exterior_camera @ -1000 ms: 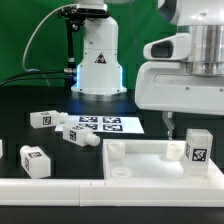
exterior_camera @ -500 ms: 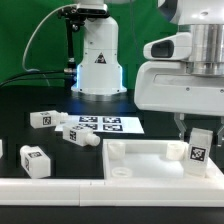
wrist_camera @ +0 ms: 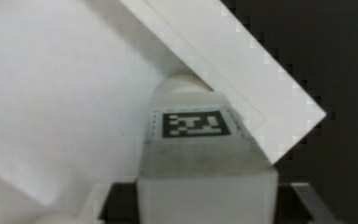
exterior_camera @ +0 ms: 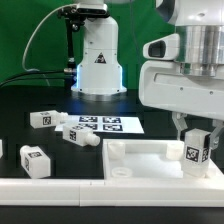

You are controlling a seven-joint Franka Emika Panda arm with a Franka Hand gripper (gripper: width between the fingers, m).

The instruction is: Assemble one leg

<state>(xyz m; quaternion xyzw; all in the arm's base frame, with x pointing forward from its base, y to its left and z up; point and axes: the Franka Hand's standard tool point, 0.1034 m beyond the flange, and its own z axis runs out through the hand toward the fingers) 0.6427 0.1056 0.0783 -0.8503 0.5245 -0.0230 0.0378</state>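
My gripper [exterior_camera: 198,134] is shut on a leg [exterior_camera: 197,151], a white oblong block with a black-and-white tag facing the camera. The leg stands upright at the right end of the large white rimmed panel [exterior_camera: 140,156], its lower end at panel level. In the wrist view the leg [wrist_camera: 202,160] fills the space between my fingers [wrist_camera: 119,200], with its tag towards the camera and the panel's corner [wrist_camera: 87,90] beyond it. Three more legs lie loose on the black table at the exterior view's left: one [exterior_camera: 42,119], another [exterior_camera: 80,135] and a third [exterior_camera: 35,160].
The marker board [exterior_camera: 104,125] lies flat behind the panel, in front of the white robot base [exterior_camera: 97,62]. A long white strip [exterior_camera: 90,187] runs along the front edge. A green backdrop stands behind.
My gripper stayed in about the same place over the standing leg, and its fingers have closed on the leg's sides. The leg stays in about the same place.
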